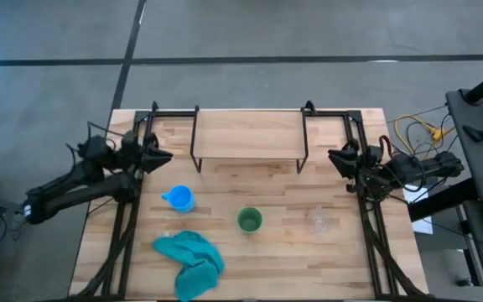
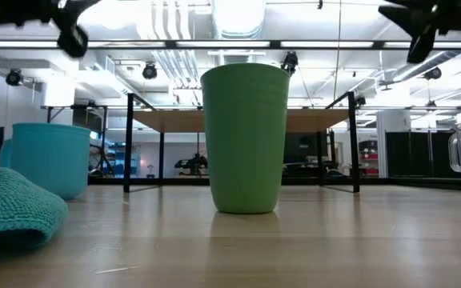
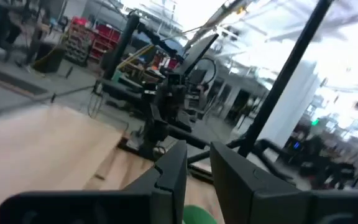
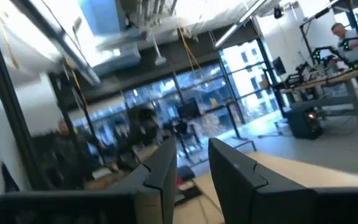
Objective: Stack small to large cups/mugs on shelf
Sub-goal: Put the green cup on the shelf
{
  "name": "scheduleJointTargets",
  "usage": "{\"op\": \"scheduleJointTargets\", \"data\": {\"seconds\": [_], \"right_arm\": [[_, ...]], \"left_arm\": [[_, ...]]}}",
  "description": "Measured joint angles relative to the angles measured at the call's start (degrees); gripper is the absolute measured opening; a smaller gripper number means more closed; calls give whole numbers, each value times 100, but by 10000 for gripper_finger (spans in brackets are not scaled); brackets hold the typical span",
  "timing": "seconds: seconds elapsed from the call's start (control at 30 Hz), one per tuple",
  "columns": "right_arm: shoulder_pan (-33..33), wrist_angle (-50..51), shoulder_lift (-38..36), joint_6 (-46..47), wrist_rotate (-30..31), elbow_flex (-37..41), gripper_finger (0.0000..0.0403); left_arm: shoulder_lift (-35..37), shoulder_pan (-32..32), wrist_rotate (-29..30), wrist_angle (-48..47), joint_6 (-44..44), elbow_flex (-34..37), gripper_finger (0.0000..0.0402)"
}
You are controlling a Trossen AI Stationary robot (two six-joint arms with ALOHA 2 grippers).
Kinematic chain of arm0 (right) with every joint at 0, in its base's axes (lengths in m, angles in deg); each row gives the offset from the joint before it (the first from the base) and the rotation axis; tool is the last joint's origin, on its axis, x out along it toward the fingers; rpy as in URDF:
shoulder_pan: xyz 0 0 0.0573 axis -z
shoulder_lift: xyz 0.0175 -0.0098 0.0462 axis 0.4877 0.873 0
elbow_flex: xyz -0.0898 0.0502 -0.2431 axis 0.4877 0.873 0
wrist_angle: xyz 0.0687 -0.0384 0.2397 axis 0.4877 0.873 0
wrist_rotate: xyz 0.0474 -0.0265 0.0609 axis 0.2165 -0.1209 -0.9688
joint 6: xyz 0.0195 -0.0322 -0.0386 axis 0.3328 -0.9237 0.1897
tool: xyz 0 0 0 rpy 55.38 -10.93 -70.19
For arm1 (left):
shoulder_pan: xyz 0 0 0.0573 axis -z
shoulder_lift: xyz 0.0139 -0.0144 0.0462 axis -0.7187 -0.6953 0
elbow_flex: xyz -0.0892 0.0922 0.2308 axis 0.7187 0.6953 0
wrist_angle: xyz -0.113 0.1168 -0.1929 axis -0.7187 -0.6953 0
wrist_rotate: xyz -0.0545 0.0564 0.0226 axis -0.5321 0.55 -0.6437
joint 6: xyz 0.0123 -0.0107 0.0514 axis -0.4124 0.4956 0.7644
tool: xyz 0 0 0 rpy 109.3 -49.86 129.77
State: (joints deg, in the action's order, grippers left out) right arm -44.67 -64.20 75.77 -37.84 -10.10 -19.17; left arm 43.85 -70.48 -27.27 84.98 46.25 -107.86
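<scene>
Three vessels seen from above: blue mug (image 1: pixel 178 198), green tumbler (image 1: pixel 250 221), faint glass mug (image 1: pixel 319 221), well apart in a row before the empty shelf (image 1: pixel 248 134). Clearer at table height: glass mug's handle. Teal cloth (image 1: pixel 189 261) near the blue mug. Left gripper (image 1: pixel 164 154) and right gripper (image 1: pixel 334 156) at the shelf's ends, fingers slightly apart, holding nothing.

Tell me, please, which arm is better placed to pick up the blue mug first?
Probably the left: the left gripper is moving near the table's left edge just above the blue mug, while the right gripper sits across the table, nearer the glass mug.
</scene>
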Motion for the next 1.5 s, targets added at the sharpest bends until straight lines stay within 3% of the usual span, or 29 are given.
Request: {"op": "scheduleJointTargets", "data": {"seconds": [0.23,0.43,0.53,0.8,0.93,1.1,1.17,1.37,1.5], "right_arm": [[0,3157,550,583,1,-1859,89],[0,4598,1251,828,2,-3130,89],[-1,4853,1568,559,2,-3586,89],[2,4889,2323,-593,4,-4397,89],[2,4946,2637,-811,4,-4669,89],[2,5638,2943,-656,4,-4901,89],[2,6004,3051,-449,4,-4967,89],[2,6515,3326,63,4,-4926,89],[2,6526,3464,-77,4,-4784,89]], "left_arm": [[-1529,0,-51,-568,1321,-1917,59],[-2829,150,-189,-2515,2215,-3298,59],[-3482,392,-202,-3063,2531,-3796,59],[-4828,1074,-253,-3086,2953,-4727,59],[-5395,1117,-283,-3107,2669,-4829,59],[-5875,1437,-738,-3128,2764,-4906,59],[-6074,1775,-557,-3257,3085,-4914,59],[-6551,2634,1136,-3738,3481,-5244,59],[-6840,2893,1267,-3897,3604,-5313,59]]}}
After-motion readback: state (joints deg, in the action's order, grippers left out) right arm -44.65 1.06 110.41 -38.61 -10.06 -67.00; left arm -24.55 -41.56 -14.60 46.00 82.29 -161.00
